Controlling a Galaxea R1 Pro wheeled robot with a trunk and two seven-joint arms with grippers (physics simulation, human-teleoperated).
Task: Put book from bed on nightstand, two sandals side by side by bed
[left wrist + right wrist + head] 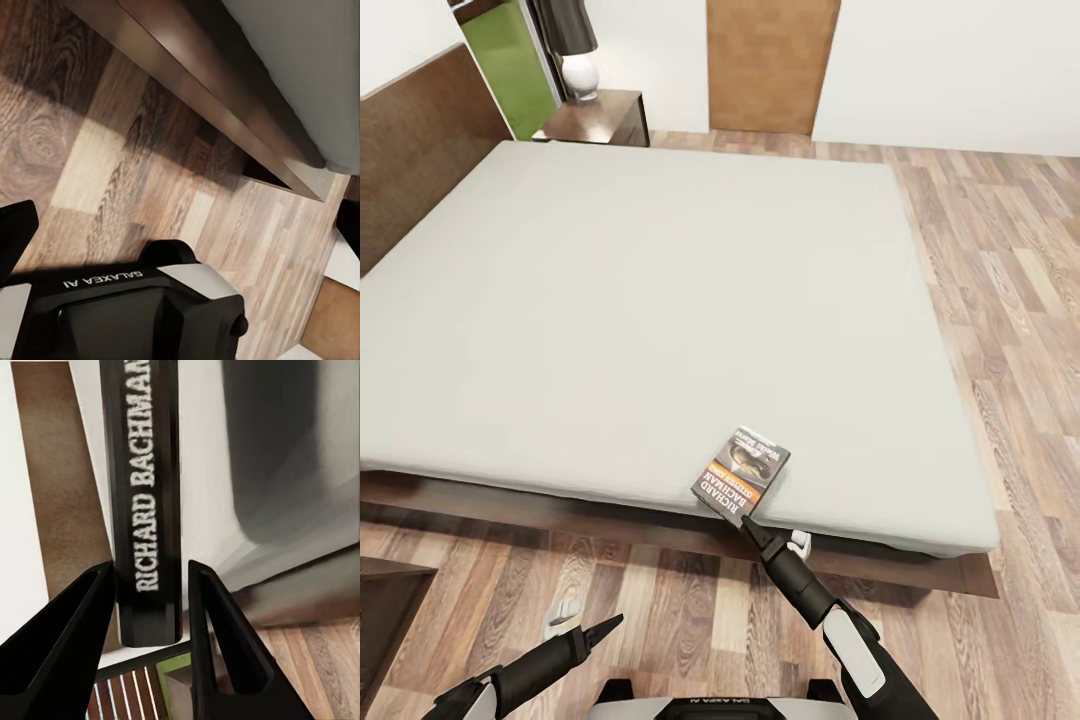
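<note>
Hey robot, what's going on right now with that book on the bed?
Right tool closed on the book, fingers either side of the book spine at the bed edge. Left tool low over floor, state unclear. Nothing in the way.

Matt grey cloth bed (660,300), wood-plank floor (1010,300), glossy paper book (740,472)

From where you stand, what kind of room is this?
Most likely a bedroom. A large low bed with a pale-grey mattress and dark wooden headboard fills the view, a dark nightstand carrying a lamp stands at its far corner, and the floor is light wood planks.
</note>
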